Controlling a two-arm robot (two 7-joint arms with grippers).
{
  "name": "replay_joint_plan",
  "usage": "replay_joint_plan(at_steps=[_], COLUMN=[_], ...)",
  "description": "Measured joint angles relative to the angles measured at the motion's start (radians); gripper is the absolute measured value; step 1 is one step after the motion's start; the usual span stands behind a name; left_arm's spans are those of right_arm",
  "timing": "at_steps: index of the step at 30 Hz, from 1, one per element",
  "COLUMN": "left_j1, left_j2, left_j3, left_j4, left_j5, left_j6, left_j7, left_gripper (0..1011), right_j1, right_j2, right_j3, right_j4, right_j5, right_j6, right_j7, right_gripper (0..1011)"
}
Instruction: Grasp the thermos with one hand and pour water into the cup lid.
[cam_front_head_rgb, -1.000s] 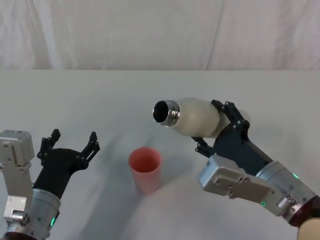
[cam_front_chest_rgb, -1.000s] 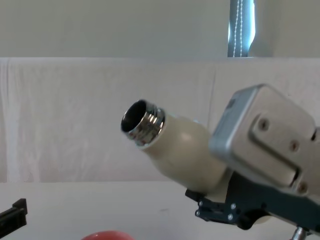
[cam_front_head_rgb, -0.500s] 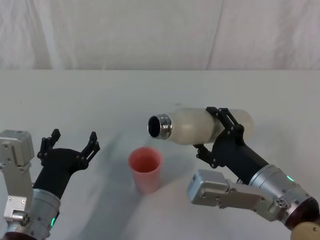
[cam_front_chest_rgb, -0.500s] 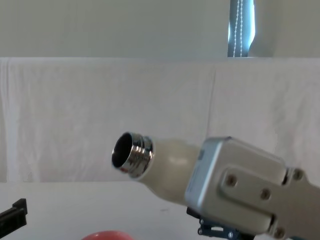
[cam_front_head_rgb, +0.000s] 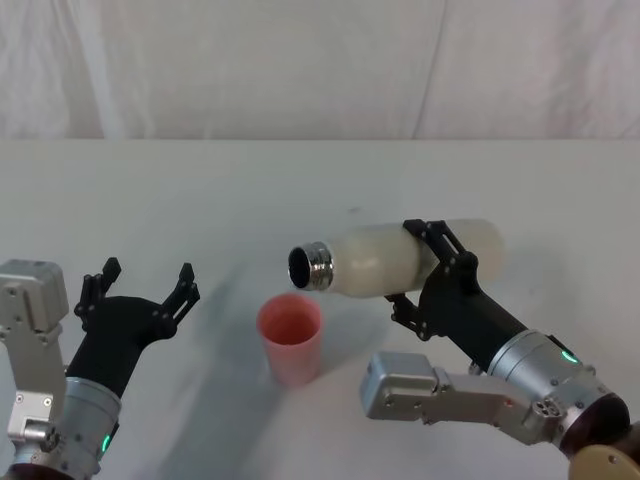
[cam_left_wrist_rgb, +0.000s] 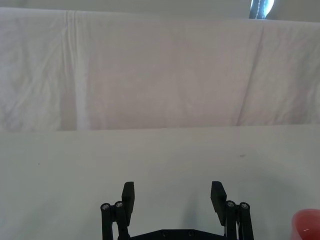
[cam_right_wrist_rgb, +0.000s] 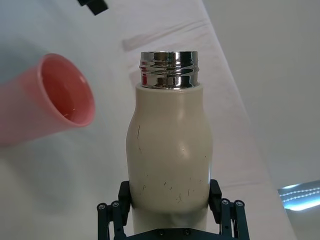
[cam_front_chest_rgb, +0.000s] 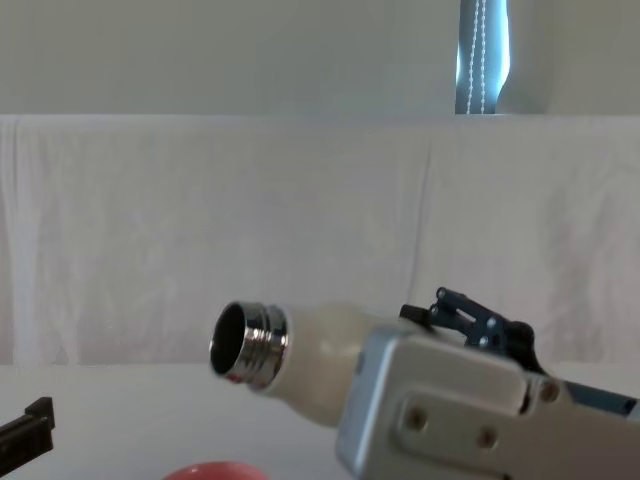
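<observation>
Cream-white matte thermos (cam_front_head_rgb: 400, 260) lies nearly level in head view, clamped mid-body by the black right gripper (cam_front_head_rgb: 432, 268), chrome neck aimed left just above the red-pink cup lid (cam_front_head_rgb: 290, 338); the left gripper (cam_front_head_rgb: 140, 292) idles, fingers spread. Right wrist view: centre the mouth (cam_right_wrist_rgb: 169, 58) over the cup rim, then tip slowly. Chest view: the long axis slopes slightly downward.

Smooth, bare white tabletop (cam_front_head_rgb: 300, 180), white draped backdrop (cam_front_head_rgb: 300, 60) rising along its far edge, red-pink cup lid (cam_front_head_rgb: 291, 338) standing upright on it near the front, open mouth up, slightly left of centre
</observation>
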Motion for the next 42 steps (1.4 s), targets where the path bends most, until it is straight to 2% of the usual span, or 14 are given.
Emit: replay_joint_plan(at_steps=[10,26,42], left_j1=[0.000,0.000,0.000], left_j2=[0.000,0.000,0.000], left_j3=[0.000,0.000,0.000], left_j4=[0.000,0.000,0.000], left_j5=[0.000,0.000,0.000], left_j6=[0.000,0.000,0.000], left_j7=[0.000,0.000,0.000], left_gripper=[1001,1001,1001], right_j1=[0.026,0.075,0.085], right_j2=[0.000,-0.027,-0.017], right_j3=[-0.024,-0.050,-0.056], right_j4=[0.016,0.068,0.059], right_j5=[-0.033,-0.076,-0.118], right_j6=[0.016,0.056,0.070], right_j7=[0.016,0.027,0.004], right_gripper=[951,951,951])
